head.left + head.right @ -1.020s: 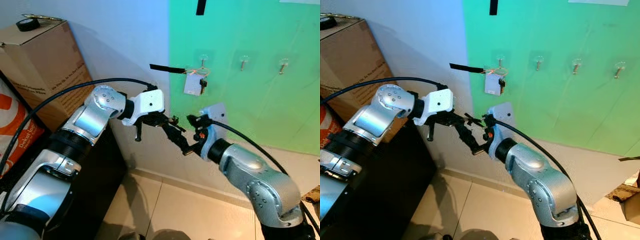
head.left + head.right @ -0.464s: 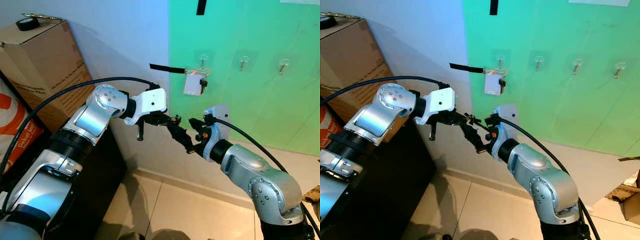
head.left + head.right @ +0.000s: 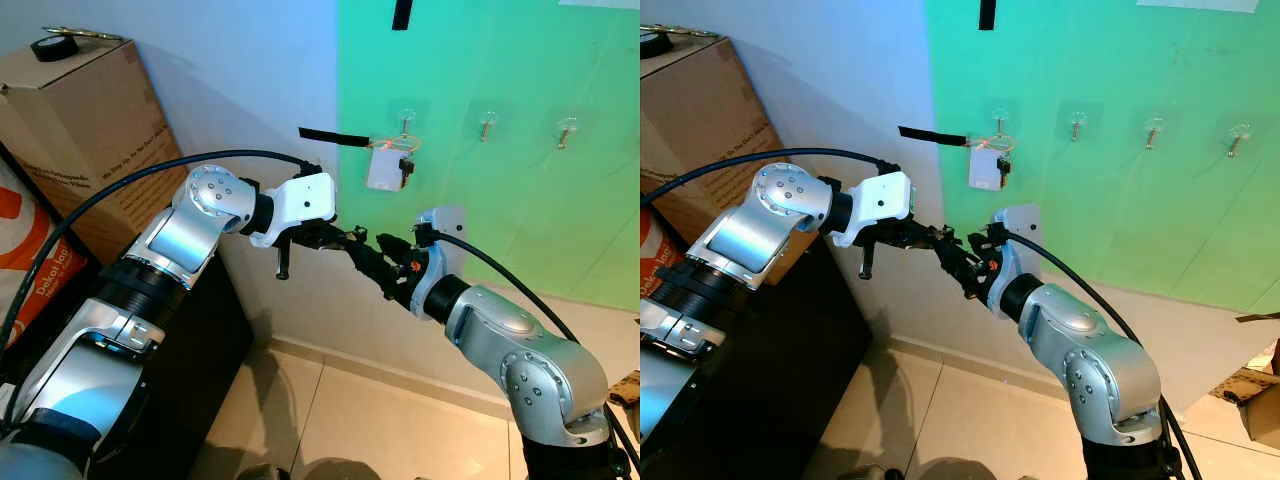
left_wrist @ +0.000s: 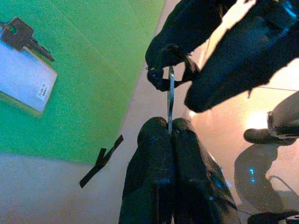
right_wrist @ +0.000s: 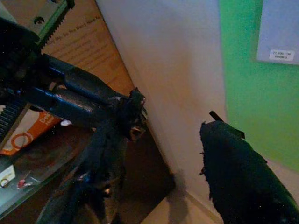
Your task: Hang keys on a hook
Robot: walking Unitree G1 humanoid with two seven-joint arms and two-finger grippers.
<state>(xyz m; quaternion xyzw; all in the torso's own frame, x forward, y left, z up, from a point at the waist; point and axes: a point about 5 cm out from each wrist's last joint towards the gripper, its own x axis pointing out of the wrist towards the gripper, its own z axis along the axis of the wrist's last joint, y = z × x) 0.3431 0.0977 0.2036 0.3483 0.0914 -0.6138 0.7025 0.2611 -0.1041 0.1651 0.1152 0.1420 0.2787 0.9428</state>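
- Green sheet (image 3: 520,220) on the wall carries a row of hooks. On the leftmost hook (image 3: 405,122) a set of keys (image 3: 405,166) with a white tag (image 3: 382,168) already hangs. Below it, in the eye views, my left gripper (image 3: 352,240) and right gripper (image 3: 392,264) meet tip to tip in mid-air, well short of the wall.
- Left wrist view: my left fingers (image 4: 154,158) are pressed together, pinching a thin metal strip (image 4: 170,98) that runs edge-on to one dark finger of the right gripper. I cannot tell whether it is a key or a ring. The hung key and tag sit off to the side against the green.
- Right wrist view: my right fingers (image 5: 238,182) stand spread wide, and the left gripper's tips reach into the gap near one of them.
- I judge the step in hand to be a pass or re-grip between the two grippers. To do it well, I should keep the left pinch firm until the right one has closed squarely on the strip. The wrists should hold steady so the strip does not twist out. Only then should I lift toward a hook.
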